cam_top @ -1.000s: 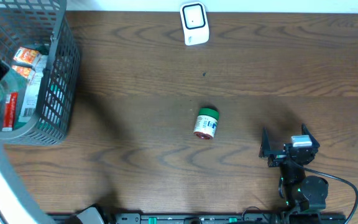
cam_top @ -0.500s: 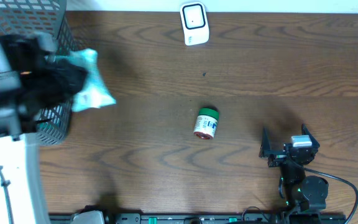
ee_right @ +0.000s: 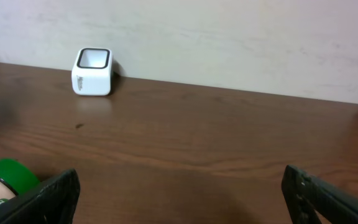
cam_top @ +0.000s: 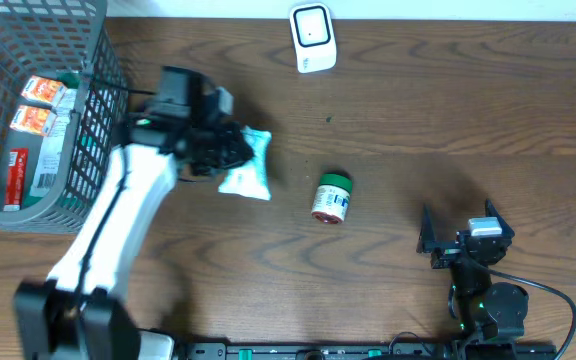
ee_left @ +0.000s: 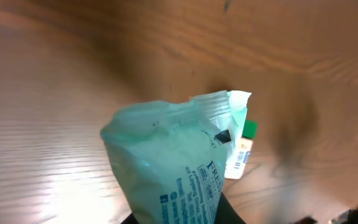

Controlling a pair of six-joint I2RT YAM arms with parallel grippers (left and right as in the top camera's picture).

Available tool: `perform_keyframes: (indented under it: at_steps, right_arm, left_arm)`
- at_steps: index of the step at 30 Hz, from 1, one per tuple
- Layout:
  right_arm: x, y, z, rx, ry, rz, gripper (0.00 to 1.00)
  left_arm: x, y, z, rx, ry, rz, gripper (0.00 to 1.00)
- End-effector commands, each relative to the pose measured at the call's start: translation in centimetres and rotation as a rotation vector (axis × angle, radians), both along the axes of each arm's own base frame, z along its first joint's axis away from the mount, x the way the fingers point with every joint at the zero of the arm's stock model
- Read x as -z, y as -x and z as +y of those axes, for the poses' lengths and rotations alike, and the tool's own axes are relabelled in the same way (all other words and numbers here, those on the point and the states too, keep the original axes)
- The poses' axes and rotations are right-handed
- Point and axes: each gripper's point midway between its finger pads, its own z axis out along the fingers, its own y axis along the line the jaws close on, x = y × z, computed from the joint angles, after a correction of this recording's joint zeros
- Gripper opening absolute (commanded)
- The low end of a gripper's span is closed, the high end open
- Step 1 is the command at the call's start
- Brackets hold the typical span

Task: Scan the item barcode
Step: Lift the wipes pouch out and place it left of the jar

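Pouch gripped, scan not yet done
The left gripper (cam_top: 220, 150) is clenched on a mint-green pouch (cam_top: 247, 170) between the basket (cam_top: 96, 130) and a green-capped bottle (cam_top: 332, 198). The white scanner (cam_top: 313, 38) sits well apart at the far edge; presenting the barcode remains. The right gripper (cam_top: 460, 230) rests released, near right.

the pouch (ee_left: 173, 162) hides the fingertips of the left pincer (cam_top: 230, 152), and the basket (cam_top: 93, 110) runs off the overhead's edge.
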Motion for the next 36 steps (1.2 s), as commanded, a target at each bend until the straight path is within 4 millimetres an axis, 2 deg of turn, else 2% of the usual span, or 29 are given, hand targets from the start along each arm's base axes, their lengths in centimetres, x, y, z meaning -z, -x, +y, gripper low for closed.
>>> perform_keyframes:
  at_steps: [1, 7, 16, 18, 19, 21, 22, 25, 28, 31, 33, 36]
  right_arm:
    - [0.0, 0.0, -0.2, 0.006, 0.005, -0.001, 0.99]
    - [0.0, 0.0, -0.2, 0.006, 0.005, -0.001, 0.99]
    - [0.0, 0.0, -0.2, 0.006, 0.005, -0.001, 0.99]
    - [0.0, 0.0, -0.2, 0.006, 0.005, -0.001, 0.99]
    - [0.0, 0.0, -0.2, 0.006, 0.005, -0.001, 0.99]
    - [0.0, 0.0, -0.2, 0.006, 0.005, -0.001, 0.99]
    - [0.0, 0.0, -0.2, 0.006, 0.005, -0.001, 0.99]
    - [0.0, 0.0, -0.2, 0.006, 0.005, -0.001, 0.99]
    - [0.0, 0.0, -0.2, 0.006, 0.005, -0.001, 0.99]
    - [0.0, 0.0, -0.2, 0.006, 0.005, -0.001, 0.99]
    - [0.0, 0.0, -0.2, 0.006, 0.005, -0.001, 0.99]
    - [0.0, 0.0, -0.2, 0.006, 0.005, -0.001, 0.99]
  left_arm:
    - [2.5, -0.1, -2.3, 0.03, 0.008, 0.058, 0.08]
    - [6.7, -0.9, -4.6, 0.035, 0.004, 0.129, 0.08]
    - [11.0, -0.7, -5.6, 0.062, -0.037, 0.192, 0.08]
    - [11.7, -0.6, -5.8, 0.067, -0.042, 0.204, 0.14]
    - [11.8, -0.6, -5.8, 0.067, -0.042, 0.205, 0.22]
    - [11.8, -0.7, -5.8, 0.067, -0.042, 0.202, 0.51]
    - [11.6, -0.9, -5.8, 0.066, -0.038, 0.194, 0.61]
    - [10.3, -1.9, -5.7, 0.067, -0.026, 0.15, 0.75]
    - [8.1, -3.2, -5.3, 0.051, -0.008, 0.089, 0.77]
    - [5.0, -4.4, -4.8, 0.054, 0.009, -0.003, 0.77]
    - [3.1, -4.5, -4.5, 0.056, 0.019, -0.054, 0.77]
    - [1.7, -4.0, -4.7, 0.093, 0.015, -0.095, 0.76]
